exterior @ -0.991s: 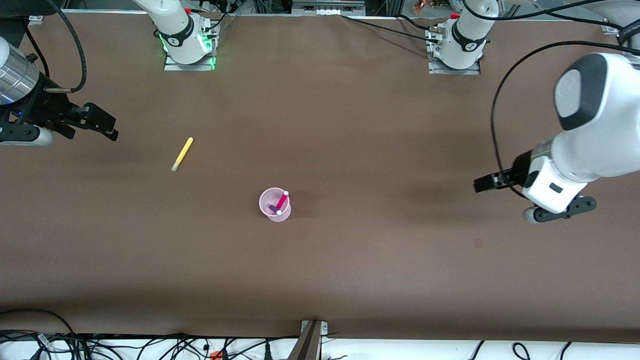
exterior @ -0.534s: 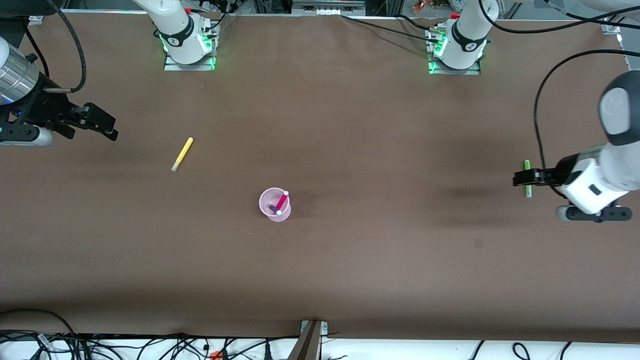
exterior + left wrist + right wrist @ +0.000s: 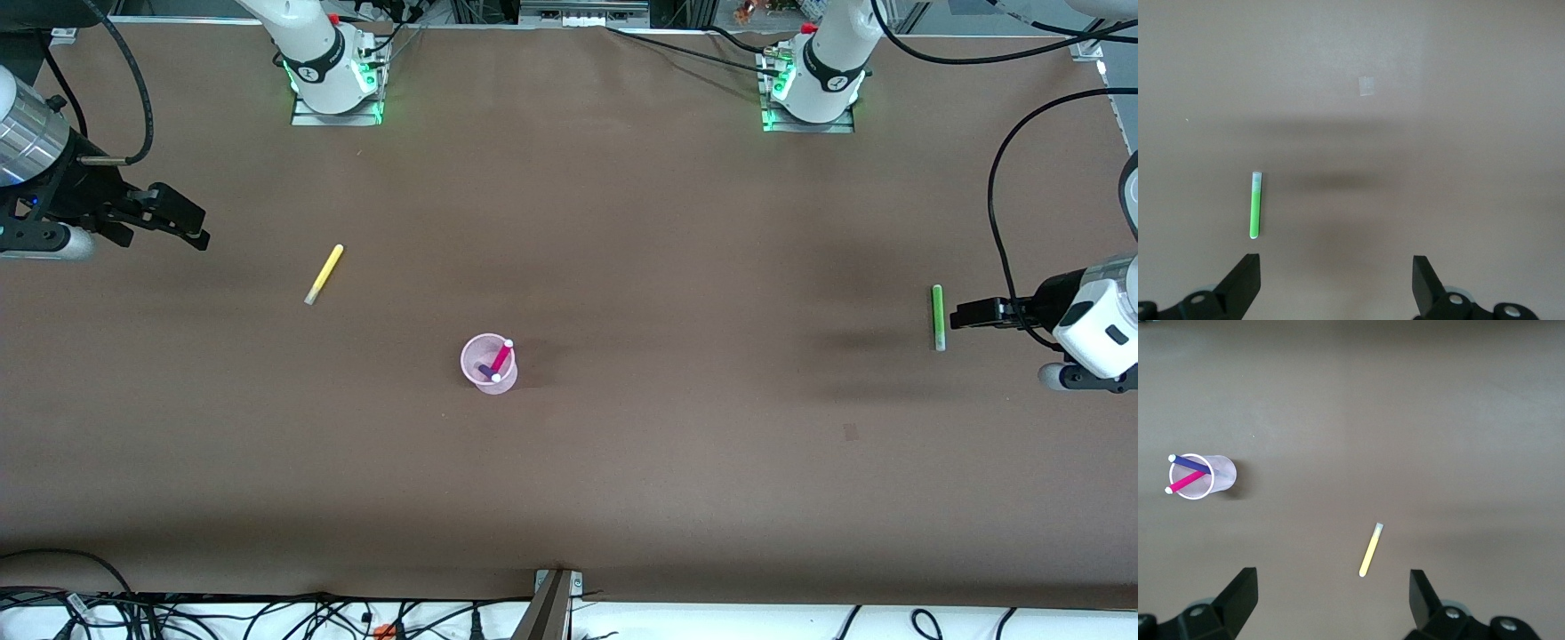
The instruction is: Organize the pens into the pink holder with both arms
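Observation:
The pink holder [image 3: 489, 364] stands mid-table with the magenta pen [image 3: 502, 356] and the purple pen [image 3: 486, 370] in it; it also shows in the right wrist view [image 3: 1201, 477]. The yellow pen [image 3: 324, 274] lies flat toward the right arm's end, also in the right wrist view [image 3: 1371, 550]. The green pen [image 3: 937, 316] lies flat toward the left arm's end, also in the left wrist view [image 3: 1255, 213]. My left gripper [image 3: 965, 316] is open and empty, up over the table beside the green pen. My right gripper [image 3: 182, 224] is open and empty, raised at its end of the table.
Both arm bases [image 3: 331, 76] [image 3: 813, 84] stand at the table's edge farthest from the camera. A small pale mark [image 3: 851, 432] is on the brown table. Cables lie along the edge nearest the camera.
My left arm has swung away from the table's middle toward its own end, uncovering the green pen. The right arm has not moved.

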Controlling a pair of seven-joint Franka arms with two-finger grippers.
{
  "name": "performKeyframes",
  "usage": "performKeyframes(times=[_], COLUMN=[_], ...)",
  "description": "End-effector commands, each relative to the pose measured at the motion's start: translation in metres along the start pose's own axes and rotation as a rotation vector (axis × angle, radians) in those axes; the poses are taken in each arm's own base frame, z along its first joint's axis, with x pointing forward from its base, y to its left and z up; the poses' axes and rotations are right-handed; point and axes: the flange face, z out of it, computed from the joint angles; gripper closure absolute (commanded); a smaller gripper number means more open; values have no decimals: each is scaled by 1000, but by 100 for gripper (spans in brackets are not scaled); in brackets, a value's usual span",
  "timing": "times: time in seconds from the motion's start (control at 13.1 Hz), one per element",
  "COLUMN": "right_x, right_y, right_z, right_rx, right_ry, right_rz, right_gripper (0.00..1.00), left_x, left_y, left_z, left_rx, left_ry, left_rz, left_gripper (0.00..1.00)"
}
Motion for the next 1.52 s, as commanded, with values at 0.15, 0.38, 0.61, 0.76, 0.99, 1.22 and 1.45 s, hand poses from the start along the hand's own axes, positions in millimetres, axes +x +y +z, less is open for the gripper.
performKeyframes(times=[0.15,0.38,0.61,0.76,0.99,1.22,1.45], right_x=[-1,-2,-1,-2,-2,-1,-1], right_y=[2,2,2,2,4,4,4], right_z=[-3,-3,-4,-3,-3,-2,-3], right_rx=[-14,-14,-14,-13,-15,-15,-16], right_ry=[5,4,7,5,2,1,4], right_rz=[-9,-7,-9,-9,-6,-4,-4], right_gripper=[0,0,0,0,0,0,0], left_x=[-4,-11,-33,-33,-32,-33,-33], left_y=[-22,-10,-16,-7,8,9,11], left_z=[-3,-6,-2,-1,1,2,-1], left_rx=[-95,-22,-34,-35,-33,-33,-20], left_ry=[21,21,108,131,126,112,116], left_rz=[-9,-8,-19,-43,-62,-57,-49], left_gripper=[0,0,0,0,0,0,0])
